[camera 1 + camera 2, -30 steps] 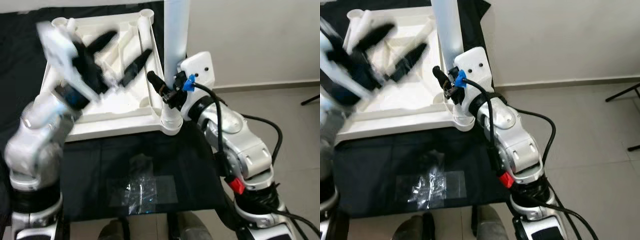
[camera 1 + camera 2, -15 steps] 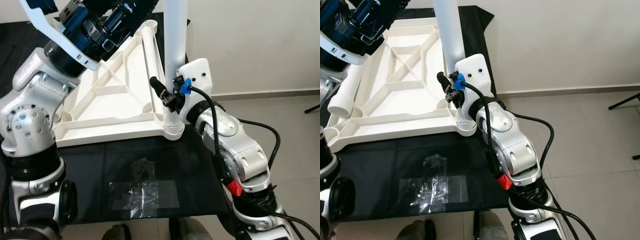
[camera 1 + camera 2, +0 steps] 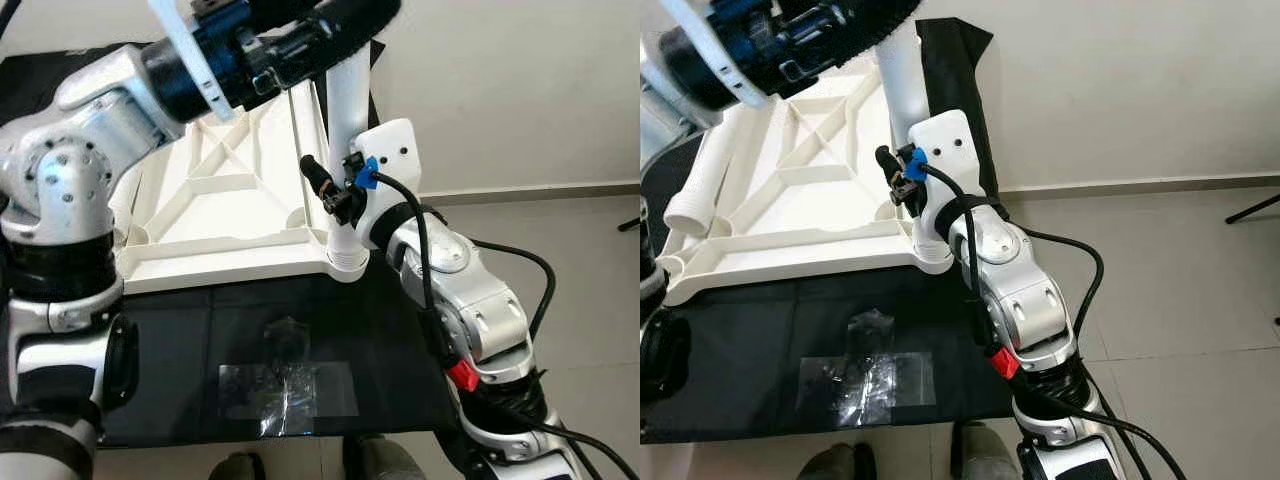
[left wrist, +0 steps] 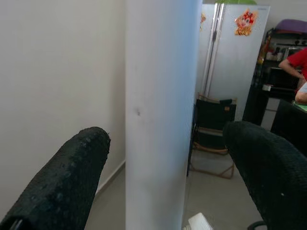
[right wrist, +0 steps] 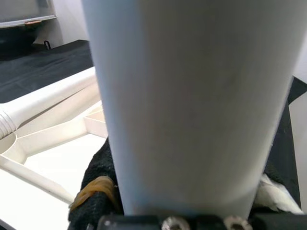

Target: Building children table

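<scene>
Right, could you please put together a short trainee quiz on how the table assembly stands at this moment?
1. True or false: the white table leg stands upright in a corner socket of the upturned tabletop.
2. The right gripper is: A) open above the black cloth; B) shut on the table leg; C) holding the plastic bag.
3. Fill in: the left gripper, higher up the leg, has its fingers ____, one on either side of the leg.

Key: 1 true; 2 B; 3 open.
</scene>
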Available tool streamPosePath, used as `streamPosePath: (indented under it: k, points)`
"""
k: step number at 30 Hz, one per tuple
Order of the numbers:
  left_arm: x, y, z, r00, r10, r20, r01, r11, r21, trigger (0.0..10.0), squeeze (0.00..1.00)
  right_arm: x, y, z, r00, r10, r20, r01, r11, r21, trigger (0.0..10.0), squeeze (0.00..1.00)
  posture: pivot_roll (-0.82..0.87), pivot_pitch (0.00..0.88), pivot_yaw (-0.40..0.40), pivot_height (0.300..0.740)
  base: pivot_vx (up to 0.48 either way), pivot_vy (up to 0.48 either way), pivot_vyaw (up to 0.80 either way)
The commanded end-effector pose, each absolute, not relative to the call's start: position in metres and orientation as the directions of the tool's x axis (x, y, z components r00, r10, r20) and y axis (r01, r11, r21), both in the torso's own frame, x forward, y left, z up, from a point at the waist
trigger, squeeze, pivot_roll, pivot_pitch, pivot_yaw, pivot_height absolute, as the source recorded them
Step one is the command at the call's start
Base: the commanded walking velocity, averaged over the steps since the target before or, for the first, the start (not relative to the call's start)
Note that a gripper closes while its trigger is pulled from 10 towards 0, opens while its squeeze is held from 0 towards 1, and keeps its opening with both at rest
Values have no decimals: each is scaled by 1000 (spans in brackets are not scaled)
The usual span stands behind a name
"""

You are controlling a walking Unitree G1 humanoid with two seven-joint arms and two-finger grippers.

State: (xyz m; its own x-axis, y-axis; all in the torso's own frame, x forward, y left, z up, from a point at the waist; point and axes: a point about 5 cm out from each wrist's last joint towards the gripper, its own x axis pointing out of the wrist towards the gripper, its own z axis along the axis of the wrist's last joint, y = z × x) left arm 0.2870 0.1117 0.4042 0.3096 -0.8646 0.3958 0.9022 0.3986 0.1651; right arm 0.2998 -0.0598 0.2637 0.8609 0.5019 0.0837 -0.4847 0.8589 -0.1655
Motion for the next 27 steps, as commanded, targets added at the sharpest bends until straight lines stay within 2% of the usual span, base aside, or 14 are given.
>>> streamPosePath:
  k: [1, 2, 6, 7, 21, 22, 23, 24, 25, 27]
  points:
    - [287, 111, 406, 315, -877, 364, 899, 398, 183, 10000, 0, 299, -47, 234, 833, 550, -57, -552, 823, -132, 10000, 0, -48, 194, 17, 740, 0, 0, 0]
    - [288, 111, 406, 325, -876, 357, 895, 407, 184, 8745, 0, 298, -46, 235, 828, 558, -54, -559, 818, -137, 10000, 0, -49, 193, 18, 740, 0, 0, 0]
    - [288, 111, 406, 325, -876, 357, 895, 407, 184, 8745, 0, 298, -46, 235, 828, 558, -54, -559, 818, -137, 10000, 0, -49, 193, 18, 740, 0, 0, 0]
    - [289, 111, 407, 337, -874, 350, 891, 416, 181, 0, 0, 297, -45, 235, 825, 563, -52, -564, 813, -144, 10000, 0, -49, 190, 19, 740, 0, 0, 0]
    - [295, 111, 409, 351, -877, 328, 888, 423, 183, 0, 0, 296, -49, 240, 813, 581, -26, -576, 798, -175, 10000, 0, -59, 179, 22, 740, 0, 0, 0]
    - [295, 112, 410, 348, -880, 323, 888, 420, 189, 0, 0, 295, -53, 243, 795, 606, 0, -597, 783, -174, 10000, 522, -60, 178, 25, 740, 0, 0, 0]
    - [295, 112, 410, 348, -880, 323, 888, 420, 189, 0, 0, 295, -53, 243, 795, 606, 0, -597, 783, -174, 10000, 522, -60, 178, 25, 740, 0, 0, 0]
    - [295, 113, 410, 342, -885, 317, 889, 414, 197, 0, 0, 293, -62, 252, 729, 682, 52, -667, 726, -165, 10000, 1000, -59, 178, 27, 740, 0, 0, 0]
    - [293, 113, 410, 333, -889, 313, 891, 405, 204, 0, 0, 289, -75, 263, 637, 764, 104, -742, 644, -186, 10000, 1000, -58, 177, 28, 740, 0, 0, 0]
    - [293, 113, 410, 333, -889, 313, 891, 405, 204, 0, 0, 289, -75, 263, 637, 764, 104, -742, 644, -186, 10000, 1000, -58, 177, 28, 740, 0, 0, 0]
